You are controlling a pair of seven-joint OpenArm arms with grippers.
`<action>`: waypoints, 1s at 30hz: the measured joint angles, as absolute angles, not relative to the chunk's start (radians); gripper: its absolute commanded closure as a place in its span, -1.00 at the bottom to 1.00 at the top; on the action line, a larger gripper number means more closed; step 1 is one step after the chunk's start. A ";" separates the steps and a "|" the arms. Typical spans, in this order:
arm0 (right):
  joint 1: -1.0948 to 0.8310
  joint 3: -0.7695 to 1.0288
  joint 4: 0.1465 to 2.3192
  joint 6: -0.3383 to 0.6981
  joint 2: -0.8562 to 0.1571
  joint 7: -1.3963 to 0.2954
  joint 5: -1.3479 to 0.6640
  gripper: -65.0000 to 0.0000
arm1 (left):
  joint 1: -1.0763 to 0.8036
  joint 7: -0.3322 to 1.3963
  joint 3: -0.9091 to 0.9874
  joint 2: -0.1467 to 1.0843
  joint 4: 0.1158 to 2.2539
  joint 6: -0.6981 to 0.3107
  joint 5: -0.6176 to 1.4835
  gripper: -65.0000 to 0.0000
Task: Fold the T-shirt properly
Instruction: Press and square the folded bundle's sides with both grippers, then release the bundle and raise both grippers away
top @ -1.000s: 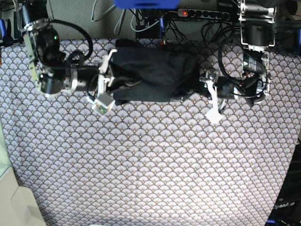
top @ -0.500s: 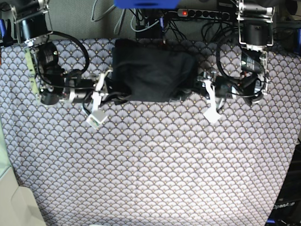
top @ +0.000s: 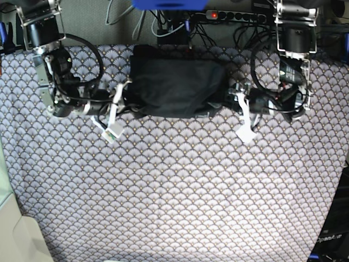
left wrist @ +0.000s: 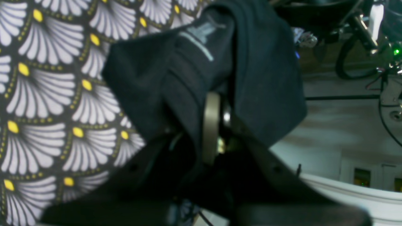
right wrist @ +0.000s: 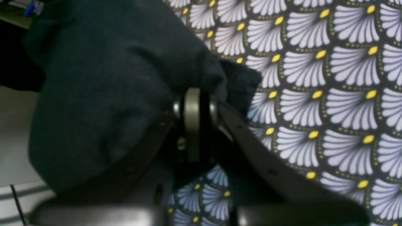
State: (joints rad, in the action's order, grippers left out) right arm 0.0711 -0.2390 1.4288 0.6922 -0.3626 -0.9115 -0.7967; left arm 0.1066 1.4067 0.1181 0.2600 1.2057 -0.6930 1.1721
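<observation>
Base view: scallop-patterned tablecloth [top: 174,185] covers the whole table, big bare stretch in front. Behind the far edge, a power strip [top: 232,16] w/ a red light, tangle of cables [top: 180,30] round it. Pale surface at the near left corner, cut off by the frame.

T-shirt [top: 177,87] sits at the far-centre of the cloth, bunched into a dark, roughly rectangular bundle, stretched between the two arms. Nothing between the arms but the shirt itself.

Right gripper [top: 128,101] is at the bundle's left end in base view; left gripper [top: 226,101] at its right end. White tags dangle off both wrists.

Right wrist cam: right gripper [right wrist: 196,94] clenched, jaws pinched together on a fold of T-shirt [right wrist: 103,94], cloth draped over the tips and hanging to one side. Tablecloth [right wrist: 329,94] close beneath.

Left wrist cam: left gripper [left wrist: 215,100] same story, jaws clamped on T-shirt [left wrist: 176,78] fabric; a grey label [left wrist: 201,34] shows on the shirt's inside. Tablecloth [left wrist: 47,94] to one side, room bkgd on the other, blurred.

Fingertips on both sides buried in cloth, can't see them. How the layers lie inside the bundle: can't tell, too dark. Sleeves and collar not distinguishable.
</observation>
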 measured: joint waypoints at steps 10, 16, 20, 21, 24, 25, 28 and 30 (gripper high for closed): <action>0.072 -0.232 1.660 0.691 -0.399 -1.010 -0.775 0.92 | 0.111 1.407 0.122 0.259 1.208 -0.693 1.172 0.91; 0.071 -0.232 1.737 0.691 -0.399 -1.063 -0.781 0.92 | 0.131 1.403 0.123 0.260 1.211 -0.693 1.175 0.13; 0.070 -0.232 1.737 0.692 -0.400 -1.063 -0.781 0.92 | 0.128 1.407 0.126 0.260 1.211 -0.693 1.171 0.03; 0.070 -0.232 1.738 0.692 -0.402 -1.063 -0.781 0.92 | 0.128 1.407 0.138 0.257 1.211 -0.693 1.172 0.02; 0.071 -0.231 1.740 0.691 -0.403 -1.090 -0.781 0.92 | 0.123 1.403 0.214 0.260 1.212 -0.693 1.176 0.02; 0.071 -0.231 1.739 0.692 -0.403 -1.103 -0.781 0.92 | 0.117 1.403 0.247 0.264 1.211 -0.693 1.179 0.02; 0.064 -0.183 1.748 0.692 -0.400 -1.113 -0.783 0.92 | 0.096 1.405 0.320 0.290 1.209 -0.692 1.171 0.02; 0.049 -0.143 1.775 0.691 -0.402 -1.119 -0.782 0.92 | 0.088 1.411 0.344 0.321 1.205 -0.692 1.168 0.02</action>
State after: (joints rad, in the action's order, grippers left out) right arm 0.0494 -0.1429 1.7752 0.6914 -0.4019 -1.1191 -0.7818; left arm 0.0875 1.4113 0.3443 0.3214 1.2045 -0.6922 1.1683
